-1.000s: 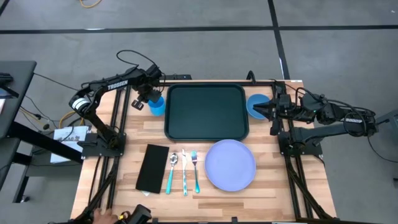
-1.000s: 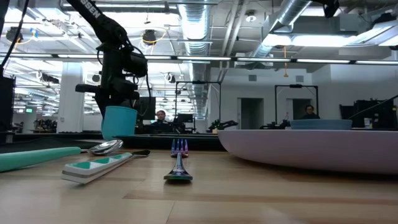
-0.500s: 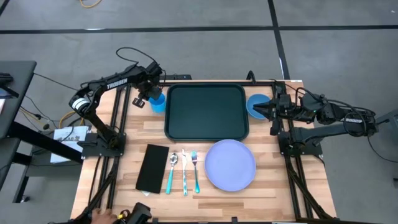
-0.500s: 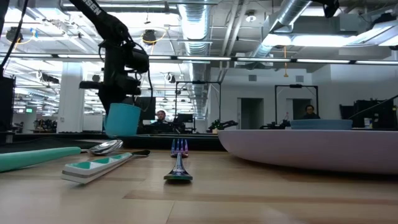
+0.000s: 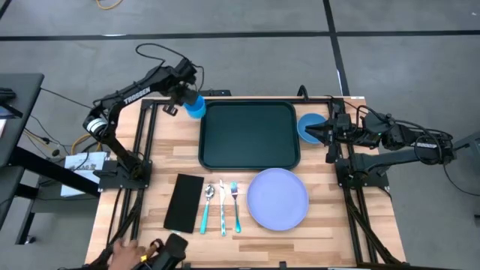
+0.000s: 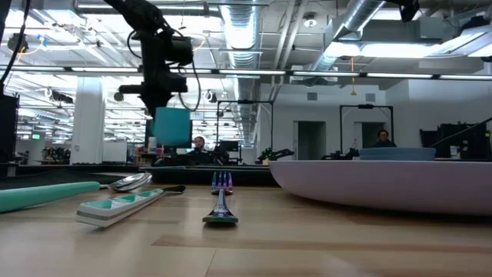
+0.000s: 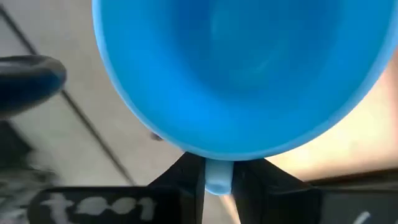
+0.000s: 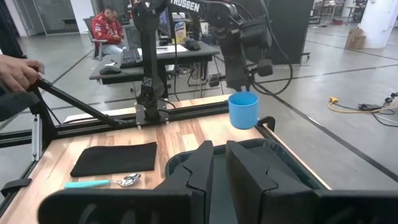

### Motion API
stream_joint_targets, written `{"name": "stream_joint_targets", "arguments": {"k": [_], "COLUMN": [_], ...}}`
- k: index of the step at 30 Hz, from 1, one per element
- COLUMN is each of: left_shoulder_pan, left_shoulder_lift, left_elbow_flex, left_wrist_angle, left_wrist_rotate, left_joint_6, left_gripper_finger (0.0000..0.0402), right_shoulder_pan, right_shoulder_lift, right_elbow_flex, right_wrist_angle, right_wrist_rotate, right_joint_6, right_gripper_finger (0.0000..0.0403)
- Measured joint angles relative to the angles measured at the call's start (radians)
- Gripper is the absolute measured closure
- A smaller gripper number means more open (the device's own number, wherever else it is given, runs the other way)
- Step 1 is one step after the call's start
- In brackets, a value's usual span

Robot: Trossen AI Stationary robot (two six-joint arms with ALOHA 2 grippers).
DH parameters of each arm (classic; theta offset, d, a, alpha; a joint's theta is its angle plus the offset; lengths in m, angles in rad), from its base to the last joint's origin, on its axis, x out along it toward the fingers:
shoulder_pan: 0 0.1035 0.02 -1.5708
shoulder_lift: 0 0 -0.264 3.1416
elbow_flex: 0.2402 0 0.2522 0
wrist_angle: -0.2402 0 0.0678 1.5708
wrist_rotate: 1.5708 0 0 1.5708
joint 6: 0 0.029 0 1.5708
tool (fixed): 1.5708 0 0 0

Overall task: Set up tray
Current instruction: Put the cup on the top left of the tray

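Above table, left hand (image 5: 187, 95) gripping blue cup (image 5: 196, 104) (airborne), beside tray (image 5: 249, 135)

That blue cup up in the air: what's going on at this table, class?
The left gripper holds the blue cup by its handle, clear of the table, by the far left corner of the empty dark tray. The right gripper sits high beside a blue bowl at the tray's right. Nearer the front lie a black napkin, a spoon, a knife, a fork and a lavender plate.
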Motion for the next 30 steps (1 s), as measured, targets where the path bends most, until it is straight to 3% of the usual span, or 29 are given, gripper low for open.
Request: {"name": "stream_joint_targets", "arguments": {"k": [9, 16, 24, 30], "left_shoulder_pan": [-0.042, -0.049, -0.05, -0.049], "left_shoulder_lift": [0.071, 0.197, 0.3, 0.326], "left_elbow_flex": [-0.007, 0.041, 0.152, 0.157], "left_wrist_angle": [0.225, 0.229, 0.197, 0.156], "left_wrist_rotate": [0.059, 0.087, 0.122, 0.124], "left_joint_6": [0.116, 0.153, 0.154, 0.161], "left_gripper_finger": [0.0351, 0.0367, 0.0356, 0.0367], "right_shoulder_pan": [0.0, 0.0, 0.0, 0.0], "right_shoulder_lift": [0.0, 0.0, 0.0, 0.0], "right_elbow_flex": [0.0, 0.0, 0.0, 0.0], "right_wrist_angle": [0.0, 0.0, 0.0, 0.0], "right_wrist_rotate": [0.0, 0.0, 0.0, 0.0], "right_joint_6": [0.0, 0.0, 0.001, 0.001], "right_gripper_finger": [0.0365, 0.0365, 0.0365, 0.0365]}}
